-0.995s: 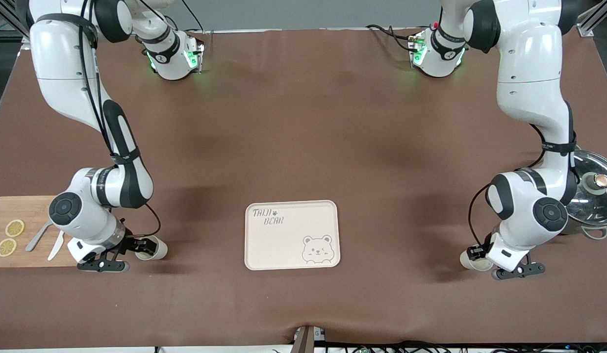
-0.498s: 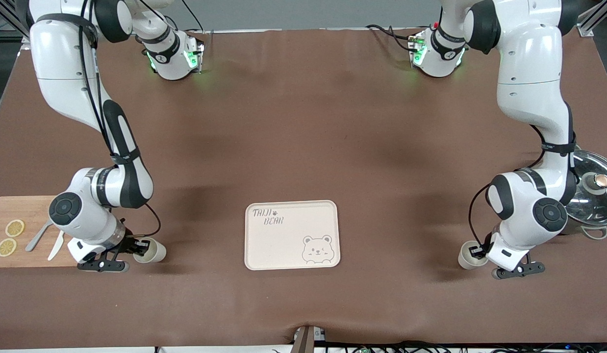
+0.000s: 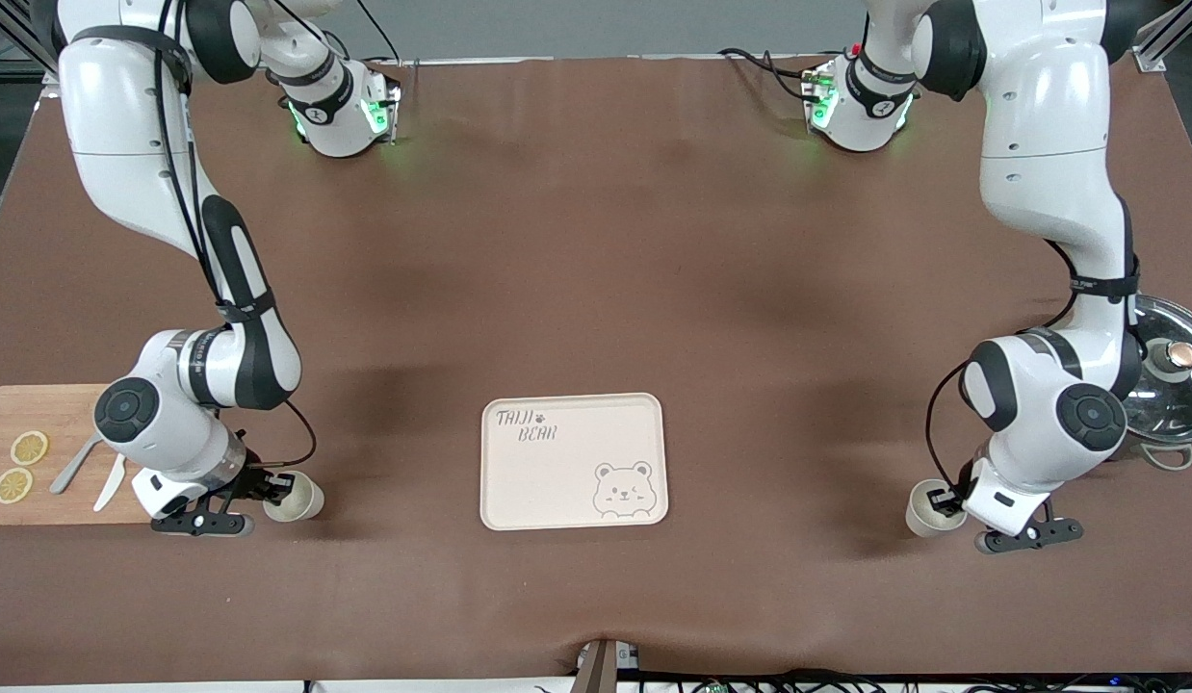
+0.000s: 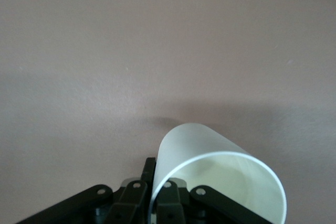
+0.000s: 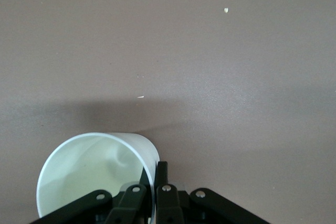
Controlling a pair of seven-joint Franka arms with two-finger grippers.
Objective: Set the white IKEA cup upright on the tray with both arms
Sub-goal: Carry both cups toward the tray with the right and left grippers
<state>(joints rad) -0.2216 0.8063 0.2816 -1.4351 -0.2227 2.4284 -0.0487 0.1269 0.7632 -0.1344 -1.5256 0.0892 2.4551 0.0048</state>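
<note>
Two white cups are in play, one in each gripper. The right gripper (image 3: 269, 491) is down at the brown table (image 3: 596, 289) near the right arm's end, its jaws clamped on the rim wall of one white cup (image 3: 298, 497): in the right wrist view one finger (image 5: 137, 195) sits inside the mouth and the other outside, pinching the thin wall of the cup (image 5: 94, 177). That cup is plain, smooth and glossy, with a pale greenish-white inside and a thin rounded lip; it is tipped, its open mouth turned toward the wrist camera.

The left gripper (image 3: 943, 501) is low at the left arm's end of the table, jaws likewise clamped on the rim of the second white cup (image 3: 928, 510). In the left wrist view this cup (image 4: 220, 177) leans with its mouth toward the camera, its straight tapering side catching soft light, and the fingers (image 4: 167, 198) grip the wall at the lip.

The cream tray (image 3: 574, 462), with grey lettering and a bear face, lies flat between the two grippers, well apart from both cups.

A wooden board (image 3: 47, 452) with two lemon slices (image 3: 20, 467) and cutlery lies just beside the right gripper, and a glass pot lid (image 3: 1174, 380) sits near the left arm.
</note>
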